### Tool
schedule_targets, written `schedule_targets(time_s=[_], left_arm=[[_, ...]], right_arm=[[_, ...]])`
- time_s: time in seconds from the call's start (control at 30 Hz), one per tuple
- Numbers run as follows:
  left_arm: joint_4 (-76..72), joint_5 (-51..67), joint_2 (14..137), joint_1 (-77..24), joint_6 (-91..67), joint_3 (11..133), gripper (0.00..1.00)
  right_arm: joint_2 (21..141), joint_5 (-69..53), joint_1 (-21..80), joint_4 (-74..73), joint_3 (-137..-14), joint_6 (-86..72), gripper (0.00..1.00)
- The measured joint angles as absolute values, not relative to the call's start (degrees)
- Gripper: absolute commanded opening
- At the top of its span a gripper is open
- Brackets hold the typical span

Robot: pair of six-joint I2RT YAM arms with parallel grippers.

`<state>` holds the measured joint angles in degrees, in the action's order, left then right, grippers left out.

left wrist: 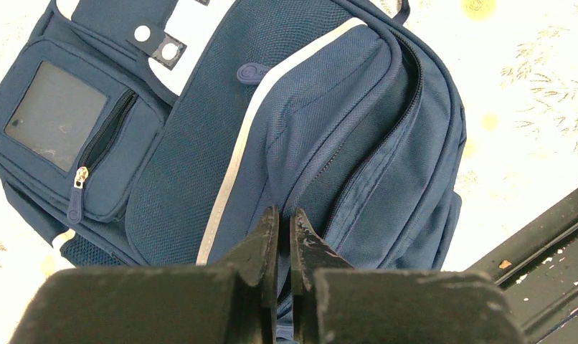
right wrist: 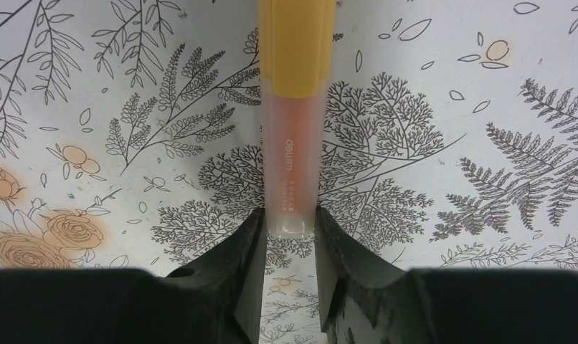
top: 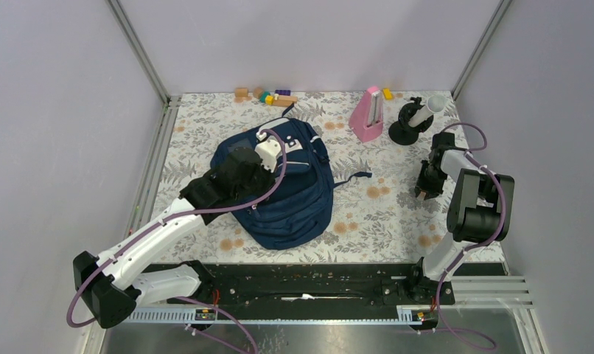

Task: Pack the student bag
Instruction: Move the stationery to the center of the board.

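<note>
Floral cloth [top: 382,214] covers the table between lilac walls. The bag [top: 301,206] lies left of centre, its white-patched pocket facing up. The left gripper [left wrist: 285,215] sits over the bag's striped front, jaws pressed all but together (whether they pinch fabric or a zip pull, I cannot tell). The right gripper [right wrist: 290,218] is down at the cloth on the right, well apart from the bag, its jaws narrow and closed against the clear end of a yellow-capped pen [right wrist: 295,107]. Blocks [top: 268,96] lie along the far edge.
</note>
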<state>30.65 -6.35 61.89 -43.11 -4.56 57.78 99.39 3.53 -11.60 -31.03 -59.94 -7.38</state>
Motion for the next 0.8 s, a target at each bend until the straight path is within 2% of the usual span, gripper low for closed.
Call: schedule_targets(time_s=[0.17,0.27,0.53,0.8], left_arm=[[30.8,-6.4,61.6,-43.1,-4.6,57.8,0.0],[30.9,-6.5,61.5,-43.1,-4.5,57.8,0.0],[30.9,-6.5,61.3,-43.1,-4.5,57.8,0.0],[30.9,-6.4,61.2,-43.1,-4.5,57.8,0.0]], right_arm=[[99.4,3.6,-11.6,-31.1,-60.0,-7.3,0.12],[99.4,3.5,-11.5,-31.1,-60.0,-7.3,0.09],[98.4,1.3,-8.8,-31.5,-58.8,-7.2,0.09],[90.0,-3.9,-5.0,-33.3,-52.2,-9.4,0.11]])
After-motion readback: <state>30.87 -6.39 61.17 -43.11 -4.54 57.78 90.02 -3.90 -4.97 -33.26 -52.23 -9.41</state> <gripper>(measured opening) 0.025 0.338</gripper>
